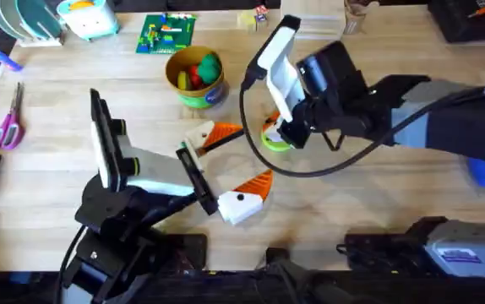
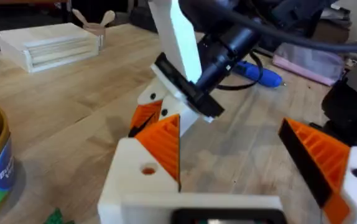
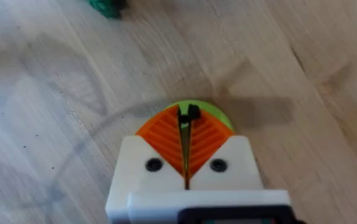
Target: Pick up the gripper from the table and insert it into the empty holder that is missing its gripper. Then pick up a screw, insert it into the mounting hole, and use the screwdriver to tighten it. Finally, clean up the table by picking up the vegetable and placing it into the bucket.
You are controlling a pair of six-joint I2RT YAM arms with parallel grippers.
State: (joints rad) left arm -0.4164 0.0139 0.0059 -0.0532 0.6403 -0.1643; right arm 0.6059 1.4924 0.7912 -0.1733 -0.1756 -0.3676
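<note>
Right wrist view puts the task at its screw step. The right hand point(image 3: 185, 121) is closed, its orange pads point(image 3: 163, 134) pressed nearly together just above a lime-green disc point(image 3: 219, 113), and between their tips sits a small black screw point(image 3: 191, 112), as I read that piece. So the screw appears to be pinched but not yet carried to any mounting hole. I cannot tell whether the orange gripper piece already sits in its holder.

Everything after the screw looks undone. The screwdriver point(image 1: 483, 173) lies untouched at the right edge of the overhead frame, well apart from both hands. The vegetable point(image 3: 107, 6) lies on the surface point(image 1: 369, 211) at the top edge of the right wrist frame, near the disc and not in the bucket point(image 1: 196, 80). The bucket stands upper centre in the overhead frame and holds round red and green toy produce point(image 1: 200, 69). Inserting the screw, tightening it and the clean-up are therefore left.

As for pose, the right arm reaches in from the right of the overhead frame to its centre and bends steeply down, so the hand point(image 1: 272, 133) points at the disc. The left arm rises from the lower left and lies low, with the left hand point(image 1: 236, 162) spread wide and gripping nothing. One finger point(image 1: 255, 187) lies just below centre in the frame, and the whole hand waits just beside the right hand's work.
</note>
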